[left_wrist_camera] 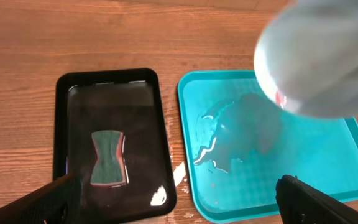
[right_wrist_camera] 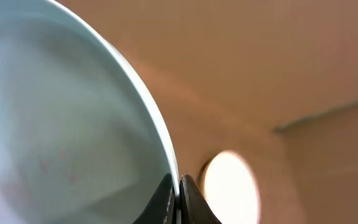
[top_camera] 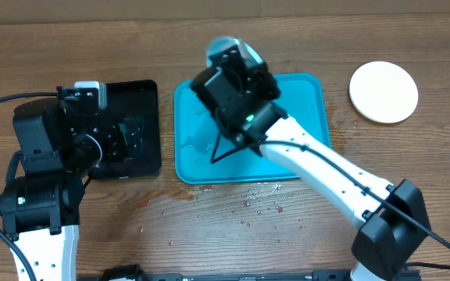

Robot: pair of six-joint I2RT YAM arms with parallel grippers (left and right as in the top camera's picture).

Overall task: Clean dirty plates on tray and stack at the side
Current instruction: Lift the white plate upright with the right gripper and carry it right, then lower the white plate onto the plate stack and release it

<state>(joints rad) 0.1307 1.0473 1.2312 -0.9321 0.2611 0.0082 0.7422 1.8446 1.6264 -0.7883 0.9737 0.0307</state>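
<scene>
Between the tips of the right end effector (right_wrist_camera: 179, 186), pinched on its rim, hung the light-blue plate (right_wrist_camera: 61, 124), tilted above the turquoise tray (top_camera: 311, 117) with faint red smears on its face. Below the left end effector (left_wrist_camera: 178, 202), spread wide and empty, lay the sponge (left_wrist_camera: 109, 158) in the black tray (left_wrist_camera: 64, 124). Wiping well probably called for a steady rim pinch and light sponge pressure.

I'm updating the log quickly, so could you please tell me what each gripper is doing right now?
Left gripper: open, holding nothing.
Right gripper: shut on the rim of a plate.
</scene>
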